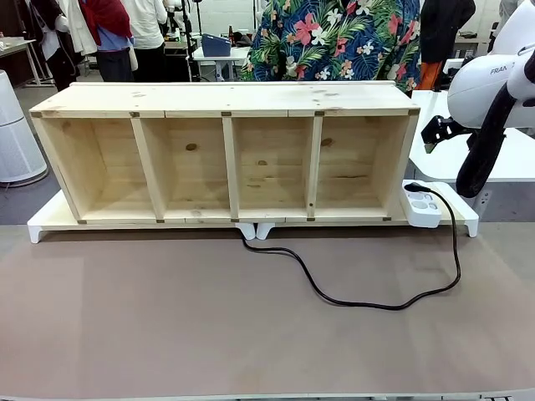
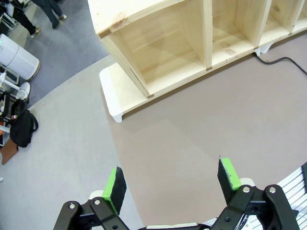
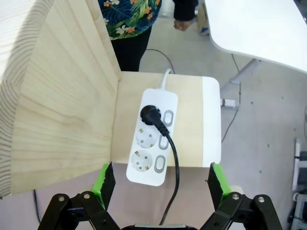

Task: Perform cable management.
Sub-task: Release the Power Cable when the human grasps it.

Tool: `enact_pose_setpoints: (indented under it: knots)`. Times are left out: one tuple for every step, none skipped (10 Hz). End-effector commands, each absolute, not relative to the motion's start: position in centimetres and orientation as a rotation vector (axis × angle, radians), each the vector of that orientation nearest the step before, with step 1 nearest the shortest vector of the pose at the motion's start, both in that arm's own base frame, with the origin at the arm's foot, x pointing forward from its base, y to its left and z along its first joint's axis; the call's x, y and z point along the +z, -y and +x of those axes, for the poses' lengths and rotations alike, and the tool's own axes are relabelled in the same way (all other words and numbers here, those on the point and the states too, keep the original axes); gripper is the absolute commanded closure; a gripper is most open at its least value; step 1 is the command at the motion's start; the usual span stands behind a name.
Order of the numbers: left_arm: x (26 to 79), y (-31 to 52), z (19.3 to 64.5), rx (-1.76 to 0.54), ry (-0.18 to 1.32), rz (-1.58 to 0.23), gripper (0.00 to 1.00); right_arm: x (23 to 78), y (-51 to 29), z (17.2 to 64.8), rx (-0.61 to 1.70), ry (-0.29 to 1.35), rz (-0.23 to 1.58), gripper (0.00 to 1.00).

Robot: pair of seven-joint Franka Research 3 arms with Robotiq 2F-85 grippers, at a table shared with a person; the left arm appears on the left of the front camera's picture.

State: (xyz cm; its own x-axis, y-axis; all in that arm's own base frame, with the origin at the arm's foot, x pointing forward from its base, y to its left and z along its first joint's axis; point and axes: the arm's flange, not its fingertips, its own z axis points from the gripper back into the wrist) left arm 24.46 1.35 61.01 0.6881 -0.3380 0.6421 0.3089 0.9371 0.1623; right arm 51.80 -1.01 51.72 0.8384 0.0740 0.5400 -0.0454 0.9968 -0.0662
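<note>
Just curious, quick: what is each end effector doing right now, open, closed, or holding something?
Left end effector: open, holding nothing.
Right end effector: open, holding nothing, above the power strip.

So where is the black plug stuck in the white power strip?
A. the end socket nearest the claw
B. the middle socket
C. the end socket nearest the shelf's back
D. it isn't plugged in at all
C: in the right wrist view the plug sits in the strip's far end socket, and the two sockets nearer the claw are empty.
</note>
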Motion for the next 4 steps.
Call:
enact_pose_setpoints:
  knots:
    - [61.02,-1.35,24.44,-0.361,0.724,0.043,0.00,51.65,1.02,51.82,0.060,0.570,-0.048,0.00]
    - [61.02,-1.35,24.44,-0.361,0.724,0.043,0.00,51.65,1.02,51.82,0.060,0.570,-0.048,0.00]
    - [61.02,-1.35,24.44,-0.361,0.724,0.043,0.00,51.65,1.02,51.82,0.060,0.570,-0.048,0.00]
    - [61.02,-1.35,24.44,-0.361,0.724,0.043,0.00,51.65,1.02,51.82,0.060,0.570,-0.048,0.00]
